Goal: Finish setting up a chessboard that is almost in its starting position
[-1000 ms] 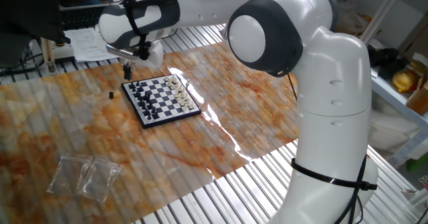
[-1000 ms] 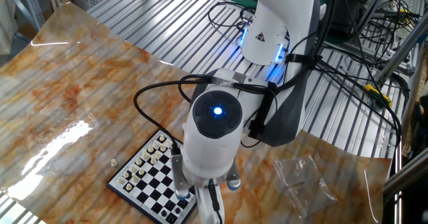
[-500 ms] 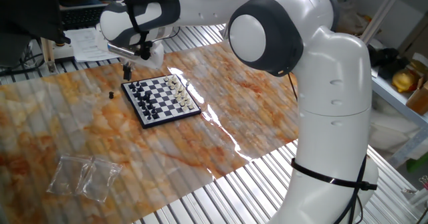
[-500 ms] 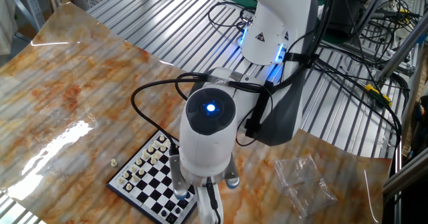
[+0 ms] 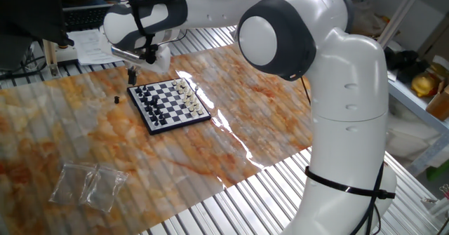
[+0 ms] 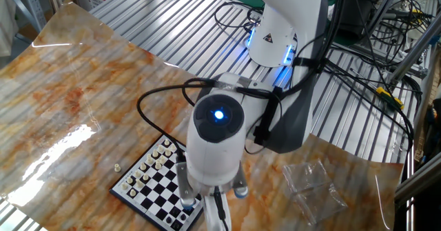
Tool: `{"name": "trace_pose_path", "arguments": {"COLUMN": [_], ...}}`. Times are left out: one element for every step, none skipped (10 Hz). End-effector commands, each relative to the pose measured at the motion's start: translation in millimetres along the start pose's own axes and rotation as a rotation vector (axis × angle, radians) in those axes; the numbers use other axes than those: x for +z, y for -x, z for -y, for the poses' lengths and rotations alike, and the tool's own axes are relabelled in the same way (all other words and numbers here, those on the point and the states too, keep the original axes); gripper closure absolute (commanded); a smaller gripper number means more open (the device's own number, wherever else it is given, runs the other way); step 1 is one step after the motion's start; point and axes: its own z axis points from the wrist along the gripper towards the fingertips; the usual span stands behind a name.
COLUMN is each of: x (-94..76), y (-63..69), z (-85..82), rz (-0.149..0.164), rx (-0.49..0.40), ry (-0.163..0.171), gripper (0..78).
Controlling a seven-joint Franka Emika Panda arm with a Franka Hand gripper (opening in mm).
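The chessboard [image 5: 168, 103] lies on the marbled table sheet, black pieces along its left edge and cream ones along its right. One small black piece [image 5: 115, 99] stands off the board to the left. My gripper [image 5: 132, 74] hangs just beyond the board's far left corner, its dark fingers close together; whether they hold anything is too small to tell. In the other fixed view the chessboard [image 6: 153, 181] is partly covered by my wrist, the fingertips are hidden, and a tiny cream piece [image 6: 117, 167] sits on the table left of the board.
Clear plastic bags [image 5: 88, 182] lie on the sheet at the near left, and a clear plastic bag [image 6: 313, 184] shows beside the arm. Papers [image 5: 91, 45] lie behind the gripper. The sheet [image 5: 266, 133] ends on ribbed metal slats near the robot base.
The wrist shifts only slightly above the board's corner. The board and the loose pieces stay where they were.
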Motion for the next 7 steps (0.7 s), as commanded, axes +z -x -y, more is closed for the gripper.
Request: {"name": "trace_pose_path", "arguments": {"x": [3.2,8.6,10.3,20.4,25.9,28.8,31.8], "y": [0.1,-0.9,-1.2,-2.5,-3.1,-3.3,-3.1], "z": [-6.7,-12.9,-14.7,-25.1,-30.3,-33.0,-36.6], "rz": [-0.004,0.0,0.001,0.011,0.016,0.02,0.022], "rx": [0.009,0.02,0.023,0.038,0.046,0.048,0.05], "ry": [0.015,0.017,0.019,0.026,0.031,0.033,0.037], "gripper": [77.6,77.6,77.6,77.6,77.6,77.6,77.6]}}
